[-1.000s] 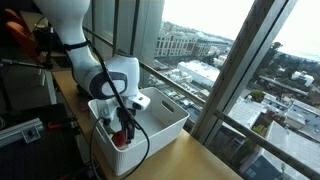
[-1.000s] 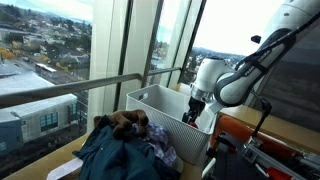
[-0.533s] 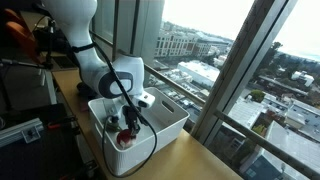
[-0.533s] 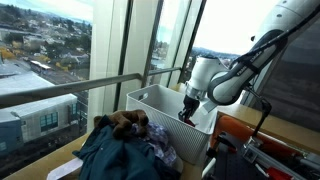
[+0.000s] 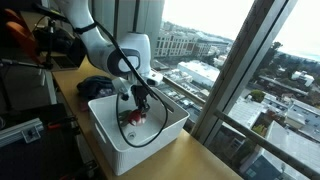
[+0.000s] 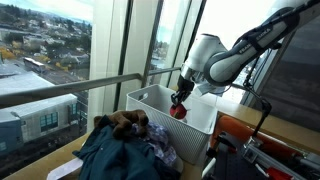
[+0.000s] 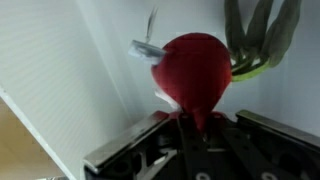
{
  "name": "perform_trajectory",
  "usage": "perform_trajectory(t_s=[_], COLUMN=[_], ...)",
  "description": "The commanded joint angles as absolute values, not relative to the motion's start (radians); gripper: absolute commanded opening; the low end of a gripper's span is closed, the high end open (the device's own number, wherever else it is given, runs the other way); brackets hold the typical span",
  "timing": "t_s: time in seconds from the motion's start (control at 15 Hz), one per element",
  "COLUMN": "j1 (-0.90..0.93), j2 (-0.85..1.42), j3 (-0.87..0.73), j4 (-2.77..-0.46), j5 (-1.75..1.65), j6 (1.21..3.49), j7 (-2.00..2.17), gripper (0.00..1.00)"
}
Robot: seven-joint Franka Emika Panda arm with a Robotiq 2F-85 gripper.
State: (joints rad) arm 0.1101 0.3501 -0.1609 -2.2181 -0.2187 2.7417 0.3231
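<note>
The fingers (image 7: 150,135) of the gripper (image 7: 190,122) are seen drawn close together in the wrist view, and a narrow neck of a red thing (image 7: 195,70) is pinched between them. The rest of the red thing swells out rounded beyond the tips; what it is made of cannot be told.

In both exterior views the gripper (image 5: 135,100) (image 6: 182,100) is pointed down with the red thing (image 5: 133,115) (image 6: 178,111) hung beneath it, over the inside of a white bin (image 5: 160,140) (image 6: 150,100). It is held about level with the rim and seems to be clear of the floor of the bin, though this cannot be made out for certain.

Beyond the red thing a green thing (image 7: 255,40) and a grey-blue scrap (image 7: 145,48) are shown against the white wall of the bin (image 7: 60,60). A dark cloth (image 5: 95,88) lies just behind the bin, and a heap of clothes (image 6: 125,145) is piled beside it.

The step in hand is judged to be a carry with the grip already made. Since only a thin neck is held, a firm pinch is called for in any further move, and the rim and walls of the bin must be cleared so that the hanging bulk is not snagged or pulled loose.
</note>
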Motion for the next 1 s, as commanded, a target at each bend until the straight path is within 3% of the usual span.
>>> perform_trajectory(t_s=[0.0,0.47,0.93], j1=[0.119,0.119,0.19], j2=[0.186,-0.006,0.003], j3=[-0.122,0.003,0.159], j4=[-2.196,-2.1,-2.121], j5=[-0.201,-0.18,-0.181], j6=[2.656,2.539,2.548], j7=[0.292,0.29,0.367], gripper=[0.02,0.02,0.02])
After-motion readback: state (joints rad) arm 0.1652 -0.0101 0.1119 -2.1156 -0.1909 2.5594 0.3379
